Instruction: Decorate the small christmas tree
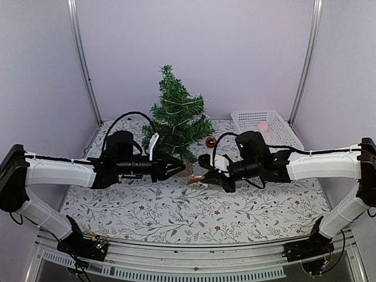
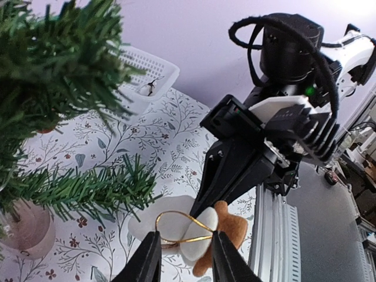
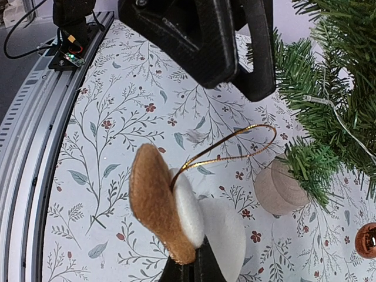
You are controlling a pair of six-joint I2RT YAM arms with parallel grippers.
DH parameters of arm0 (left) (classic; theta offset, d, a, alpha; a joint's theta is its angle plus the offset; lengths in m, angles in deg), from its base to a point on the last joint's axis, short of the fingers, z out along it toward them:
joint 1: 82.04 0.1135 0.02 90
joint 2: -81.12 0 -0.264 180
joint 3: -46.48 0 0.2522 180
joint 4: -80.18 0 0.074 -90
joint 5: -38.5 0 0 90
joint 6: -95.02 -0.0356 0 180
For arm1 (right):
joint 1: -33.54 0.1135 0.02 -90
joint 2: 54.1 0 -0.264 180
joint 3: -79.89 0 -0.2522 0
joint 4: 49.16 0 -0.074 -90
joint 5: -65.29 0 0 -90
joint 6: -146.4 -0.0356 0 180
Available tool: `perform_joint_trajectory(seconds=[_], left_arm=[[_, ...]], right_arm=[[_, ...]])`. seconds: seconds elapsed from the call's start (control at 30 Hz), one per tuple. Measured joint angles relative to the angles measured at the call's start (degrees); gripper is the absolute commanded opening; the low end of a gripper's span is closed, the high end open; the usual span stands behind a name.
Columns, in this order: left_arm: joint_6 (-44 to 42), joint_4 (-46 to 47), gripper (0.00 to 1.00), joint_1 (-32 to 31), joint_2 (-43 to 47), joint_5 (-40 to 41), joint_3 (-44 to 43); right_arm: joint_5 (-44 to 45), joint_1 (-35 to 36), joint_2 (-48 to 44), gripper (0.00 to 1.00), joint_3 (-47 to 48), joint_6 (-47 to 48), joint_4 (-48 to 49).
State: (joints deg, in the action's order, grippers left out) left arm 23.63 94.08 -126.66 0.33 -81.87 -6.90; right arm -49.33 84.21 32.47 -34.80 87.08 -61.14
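The right gripper was clamped shut on the lower edge of a flat brown-and-white felt ornament, holding it on edge above the white tablecloth printed with leafy sprigs. From the ornament's top a thin gold cord loop ran away from the right gripper toward the left gripper, which faced it from close by. The left gripper's 2 fingers stood partly apart with the loop lying in the gap between them. They were not closed on it, and whether either finger touched the cord could not be told.

The small christmas tree, a dark green bristly cone strung with a thin pale wire, stood just beyond both grippers' tips. Its round pale wooden stump base sat on the cloth just past the loop from the right gripper, and its low branches reached out to the left of the left gripper's fingers.

A shiny copper-red ball bauble lay on the cloth near the stump, off to the right gripper's right. A white plastic lattice basket sat well beyond the right gripper.
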Motion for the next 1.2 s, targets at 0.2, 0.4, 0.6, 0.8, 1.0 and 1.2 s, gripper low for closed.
perform_joint_trajectory(seconds=[0.2, 0.4, 0.6, 0.8, 1.0, 1.2], left_arm=[[0.4, 1.7, 0.2, 0.0, -1.1, -2.7, -1.0], [0.2, 2.1, 0.28, 0.1, -1.5, -2.4, -1.0], [-0.8, 0.1, 0.28, 0.3, -4.1, 0.4, -3.8], [-1.6, -0.1, 0.1, 0.4, -6.1, 0.1, -5.5], [-1.5, 0.2, 0.0, 0.5, -6.3, -1.2, -5.5], [-1.4, 1.0, 0.0, 0.5, -6.3, -2.0, -5.4]], right_arm=[[0.5, 0.0, 0.0, 0.0, -0.1, 0.2, 0.0], [0.8, 0.0, 0.0, 0.0, -0.2, 0.1, 0.0], [0.8, 0.0, -0.3, 0.0, -0.2, 0.2, 0.0], [0.7, 0.0, -0.6, 0.0, -0.2, 0.2, 0.0], [1.2, -0.1, -0.6, 0.0, -0.2, 0.2, -0.1], [1.5, -1.3, -0.6, 0.0, -0.2, -1.2, -0.1]])
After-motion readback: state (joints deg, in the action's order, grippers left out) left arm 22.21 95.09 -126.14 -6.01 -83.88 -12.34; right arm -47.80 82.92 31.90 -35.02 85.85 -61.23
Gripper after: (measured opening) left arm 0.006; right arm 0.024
